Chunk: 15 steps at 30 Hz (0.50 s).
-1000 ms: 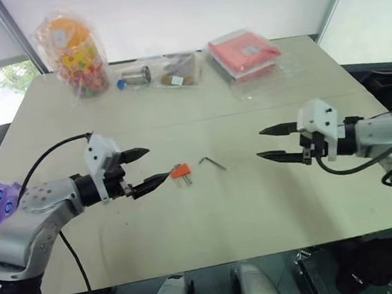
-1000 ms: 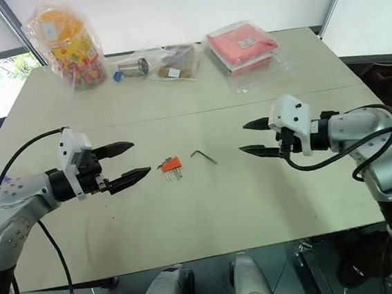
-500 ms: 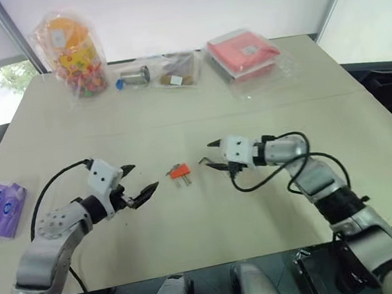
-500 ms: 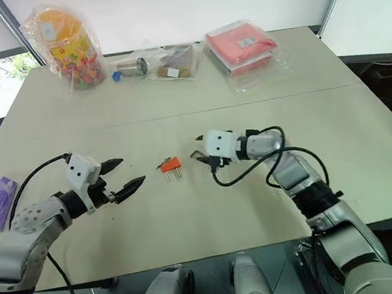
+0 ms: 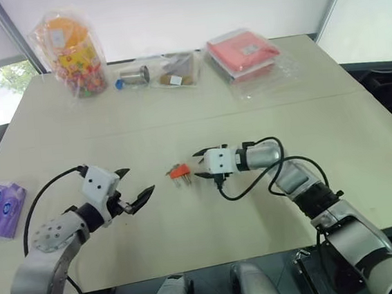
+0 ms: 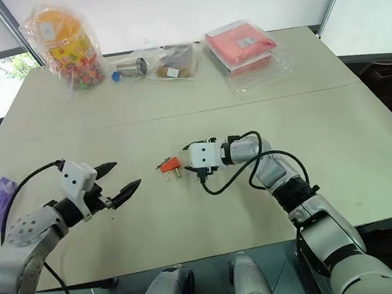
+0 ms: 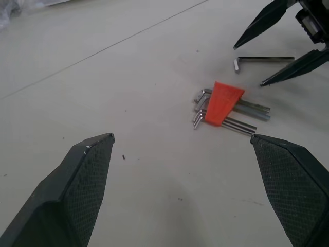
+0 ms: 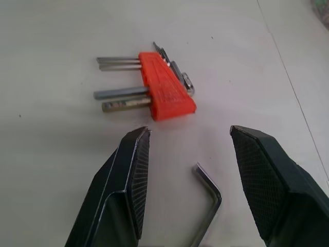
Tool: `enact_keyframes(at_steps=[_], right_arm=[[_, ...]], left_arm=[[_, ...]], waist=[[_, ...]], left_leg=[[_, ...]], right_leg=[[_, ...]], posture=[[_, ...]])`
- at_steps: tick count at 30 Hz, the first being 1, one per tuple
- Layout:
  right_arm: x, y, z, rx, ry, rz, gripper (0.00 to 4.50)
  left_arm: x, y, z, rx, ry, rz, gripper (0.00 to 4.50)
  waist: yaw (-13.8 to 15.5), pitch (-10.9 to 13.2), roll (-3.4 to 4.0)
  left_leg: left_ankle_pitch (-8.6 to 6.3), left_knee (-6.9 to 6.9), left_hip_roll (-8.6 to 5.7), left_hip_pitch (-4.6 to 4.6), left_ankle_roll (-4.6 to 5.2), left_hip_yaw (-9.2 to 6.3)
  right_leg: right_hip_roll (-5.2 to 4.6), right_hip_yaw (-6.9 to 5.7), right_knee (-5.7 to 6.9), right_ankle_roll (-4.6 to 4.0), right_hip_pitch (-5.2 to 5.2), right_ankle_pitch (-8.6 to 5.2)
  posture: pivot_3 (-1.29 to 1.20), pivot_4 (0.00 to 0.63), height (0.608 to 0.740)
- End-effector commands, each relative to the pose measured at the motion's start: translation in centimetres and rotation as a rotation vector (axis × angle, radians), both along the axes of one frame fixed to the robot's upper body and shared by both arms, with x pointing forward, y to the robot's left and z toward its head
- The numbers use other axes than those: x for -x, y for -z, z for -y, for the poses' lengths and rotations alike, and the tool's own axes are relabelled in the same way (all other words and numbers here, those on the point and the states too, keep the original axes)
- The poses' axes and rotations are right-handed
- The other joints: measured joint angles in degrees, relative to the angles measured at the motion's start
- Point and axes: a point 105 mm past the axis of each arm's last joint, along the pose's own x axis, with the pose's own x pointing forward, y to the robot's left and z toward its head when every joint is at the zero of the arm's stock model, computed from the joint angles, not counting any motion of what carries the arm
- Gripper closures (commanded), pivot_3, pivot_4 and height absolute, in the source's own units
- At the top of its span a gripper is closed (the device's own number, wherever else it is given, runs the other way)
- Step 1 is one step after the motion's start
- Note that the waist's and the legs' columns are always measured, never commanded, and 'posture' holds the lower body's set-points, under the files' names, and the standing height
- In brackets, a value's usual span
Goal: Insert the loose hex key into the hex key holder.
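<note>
Now that our right gripper [image 8: 185,170] has swung in, its fingers apart astride the loose hex key [image 8: 208,203], beside the hex key holder [image 8: 165,88] mid-desk, we can close and grasp.

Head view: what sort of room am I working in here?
Probably an office or lab test room, not a workshop. A plain pale table stands by a window with roller blinds, and packaged goods line its far edge: a candy jar, a red packet.
</note>
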Motion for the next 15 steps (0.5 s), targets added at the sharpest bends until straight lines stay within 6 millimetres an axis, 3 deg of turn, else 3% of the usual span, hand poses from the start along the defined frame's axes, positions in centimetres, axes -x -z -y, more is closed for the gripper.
enact_keyframes(at_steps=[1, 15], right_arm=[[0.1, -1.0, -0.9, -0.031, -0.031, 0.019, 1.94], [0.3, 0.1, -2.0, -0.004, -0.072, 0.013, 1.94]], left_arm=[[0.2, -1.1, -0.4, -0.017, -0.019, 0.051, 0.05], [0.3, -1.3, -1.4, -0.032, -0.066, 0.065, 0.05]], waist=[[-0.01, 0.00, 0.00], [-0.09, 0.00, 0.00]], left_leg=[[0.00, 0.00, 0.00, 0.00, 0.00, 0.00], [0.00, -0.01, 0.00, 0.01, 0.00, -0.01]], right_leg=[[0.00, 0.00, 0.00, 0.00, 0.00, 0.00], [0.03, -0.01, 0.00, 0.00, 0.00, 0.00]], posture=[[0.00, 0.150, 0.740], [0.00, 0.150, 0.740]])
